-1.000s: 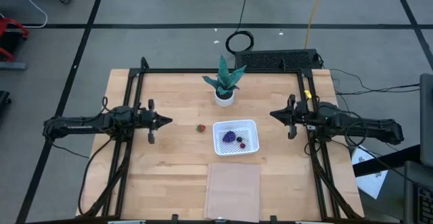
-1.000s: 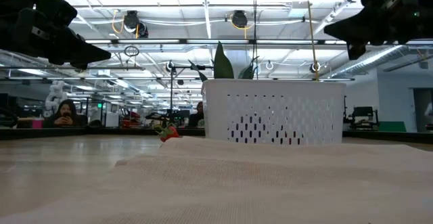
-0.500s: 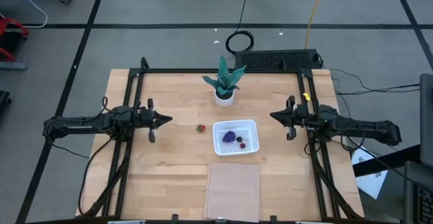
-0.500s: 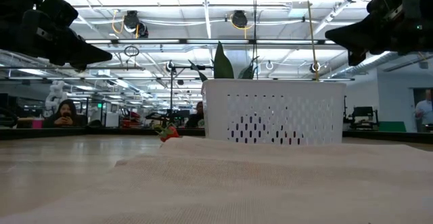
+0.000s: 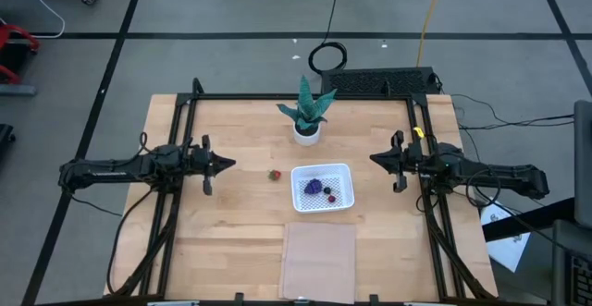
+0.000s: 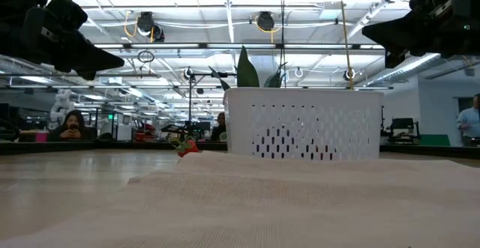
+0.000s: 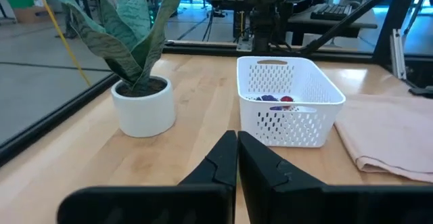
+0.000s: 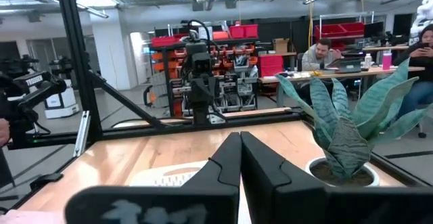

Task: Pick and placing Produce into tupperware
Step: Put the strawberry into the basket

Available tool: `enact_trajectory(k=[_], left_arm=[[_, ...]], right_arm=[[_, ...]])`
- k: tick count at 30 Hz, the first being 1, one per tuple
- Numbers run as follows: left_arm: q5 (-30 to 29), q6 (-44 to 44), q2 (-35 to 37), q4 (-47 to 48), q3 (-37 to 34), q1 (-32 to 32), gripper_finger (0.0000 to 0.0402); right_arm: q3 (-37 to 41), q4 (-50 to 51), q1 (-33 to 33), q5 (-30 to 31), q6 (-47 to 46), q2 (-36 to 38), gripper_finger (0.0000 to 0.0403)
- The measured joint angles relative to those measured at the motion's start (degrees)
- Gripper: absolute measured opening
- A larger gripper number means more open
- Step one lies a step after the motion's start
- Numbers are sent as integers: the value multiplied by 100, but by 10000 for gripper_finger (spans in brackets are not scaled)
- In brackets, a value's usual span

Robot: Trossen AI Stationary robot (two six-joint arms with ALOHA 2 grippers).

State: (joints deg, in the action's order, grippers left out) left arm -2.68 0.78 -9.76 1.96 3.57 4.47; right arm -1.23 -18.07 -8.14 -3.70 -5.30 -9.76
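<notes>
Strawberry (image 5: pixel 274 174) is left outside, at nine o'clock of the tupperware (image 5: pixel 323 188). Right gripper (image 5: pixel 374 157), closed and empty, has been drawn back slightly; left gripper (image 5: pixel 231 165) is closed too.

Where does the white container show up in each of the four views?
High view: the container sits mid-table, right of the strawberry, below the plant.
Low view: centre, its perforated wall with plant leaves behind.
Left wrist view: right of centre, fruits inside, beside the plant.
Right wrist view: only a sliver of white rim next to the fingers.
Shared landmark: the plant, seen in every view.
</notes>
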Motion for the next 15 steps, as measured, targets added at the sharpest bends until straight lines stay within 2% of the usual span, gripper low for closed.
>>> enact_trajectory(k=[15], left_arm=[[-32,330,-57,-599,168,0,17]], right_arm=[[11,189,0,-3,44,0,0]])
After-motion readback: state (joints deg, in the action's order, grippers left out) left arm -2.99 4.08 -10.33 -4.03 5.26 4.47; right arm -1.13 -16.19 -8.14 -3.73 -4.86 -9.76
